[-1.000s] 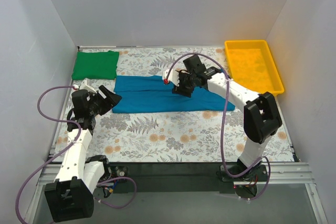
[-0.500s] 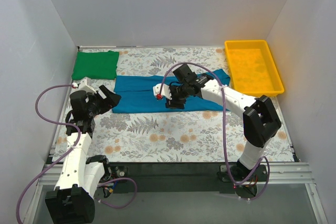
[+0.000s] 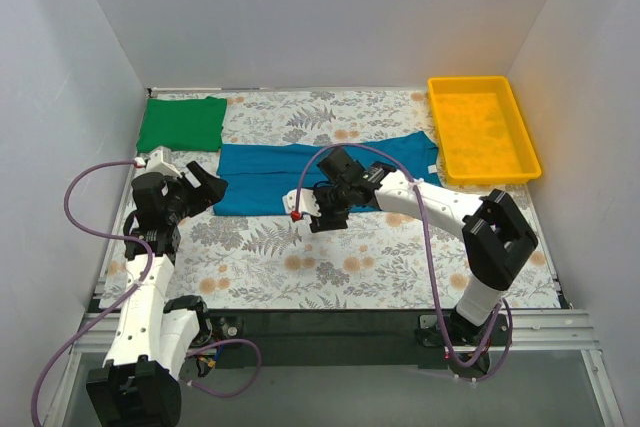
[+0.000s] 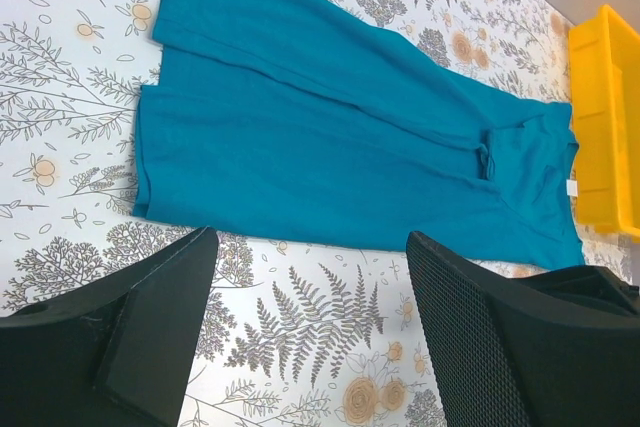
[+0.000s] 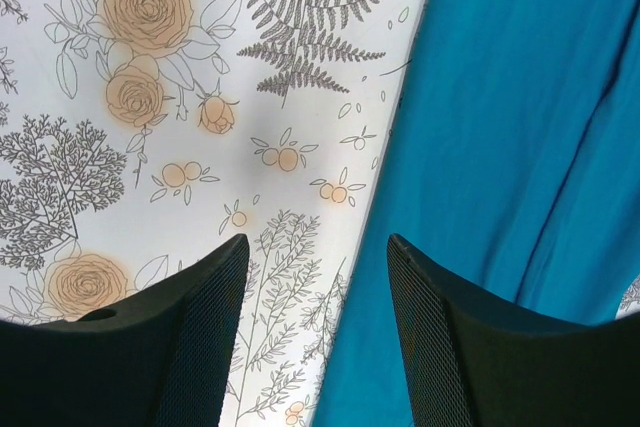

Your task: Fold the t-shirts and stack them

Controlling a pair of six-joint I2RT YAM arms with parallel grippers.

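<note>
The teal-blue t-shirt [image 3: 270, 179] lies flat as a long folded band across the middle of the table, also seen in the left wrist view [image 4: 340, 137]. The bright green t-shirt [image 3: 181, 124] rests folded at the back left corner. My left gripper [image 3: 211, 190] hovers open just off the teal shirt's left end, and only tablecloth shows between its jaws [image 4: 310, 239]. My right gripper [image 3: 321, 218] stands open over the shirt's near edge. That edge runs between its jaws [image 5: 316, 242], with teal cloth [image 5: 520, 127] on the right side and nothing gripped.
A yellow plastic tray [image 3: 520, 142] stands at the back right, beside the teal shirt's right end, and shows in the left wrist view [image 4: 605, 117]. A floral tablecloth [image 3: 330, 267] covers the table. White walls close in the left, back and right.
My right gripper has moved from above the middle of the teal shirt toward me and leftward to its near edge. The left gripper has opened a little wider, staying in place.
</note>
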